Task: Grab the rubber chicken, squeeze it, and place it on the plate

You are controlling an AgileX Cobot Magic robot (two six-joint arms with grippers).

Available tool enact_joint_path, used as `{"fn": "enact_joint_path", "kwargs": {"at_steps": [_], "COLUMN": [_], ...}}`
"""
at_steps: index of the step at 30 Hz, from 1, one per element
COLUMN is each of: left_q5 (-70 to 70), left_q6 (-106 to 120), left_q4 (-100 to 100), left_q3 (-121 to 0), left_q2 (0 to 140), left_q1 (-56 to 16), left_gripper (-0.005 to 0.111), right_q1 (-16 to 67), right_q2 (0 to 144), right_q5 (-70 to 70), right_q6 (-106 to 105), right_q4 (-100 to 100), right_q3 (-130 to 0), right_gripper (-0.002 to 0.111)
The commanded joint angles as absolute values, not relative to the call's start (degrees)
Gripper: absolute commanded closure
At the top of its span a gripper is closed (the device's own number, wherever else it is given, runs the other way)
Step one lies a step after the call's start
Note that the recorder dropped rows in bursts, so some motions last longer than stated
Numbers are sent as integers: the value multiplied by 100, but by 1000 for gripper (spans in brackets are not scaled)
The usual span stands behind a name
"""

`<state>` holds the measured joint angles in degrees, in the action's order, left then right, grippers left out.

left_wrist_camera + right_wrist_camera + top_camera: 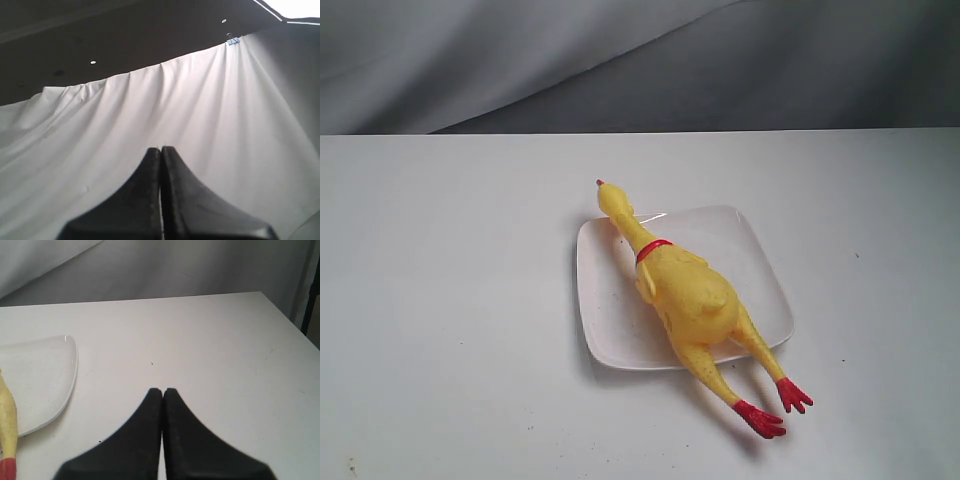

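Cnt: 1 rubber chicken (pixel 685 295), 1 plate (pixel 748 246), 1 table (pixel 440 300), 2 tools – left tool (pixel 161 149) & right tool (pixel 163 390)

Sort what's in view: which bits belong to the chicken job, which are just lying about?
Job: rubber chicken, lying across the plate; left gripper and right gripper, both shut, empty.
Just there: table; grey backdrop cloth; white drape with a small clip.
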<state>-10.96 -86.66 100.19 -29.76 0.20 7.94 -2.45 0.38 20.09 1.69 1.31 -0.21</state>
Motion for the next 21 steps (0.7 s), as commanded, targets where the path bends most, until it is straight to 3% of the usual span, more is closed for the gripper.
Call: {"fn": "enact_joint_path", "kwargs": {"at_steps": [1,10,21], "left_q5": [-1025,-1166,-819], "left_q6": [-9007,-8757,-1208], "left_q4": [9995,9677,1740], "left_q3": [-2954,-2954,-2954], "left_q2": [0,0,0], "left_q1": [806,806,806], "left_gripper": [107,107,107], "right_q1": [-288,-288,-288], "right_q2": [0,0,0], "right_q5": [2020,2020,2020], "right_q6": [177,190,180], "right_q4": [158,158,158], "right_q3": [0,0,0], "right_gripper": [108,108,108]}}
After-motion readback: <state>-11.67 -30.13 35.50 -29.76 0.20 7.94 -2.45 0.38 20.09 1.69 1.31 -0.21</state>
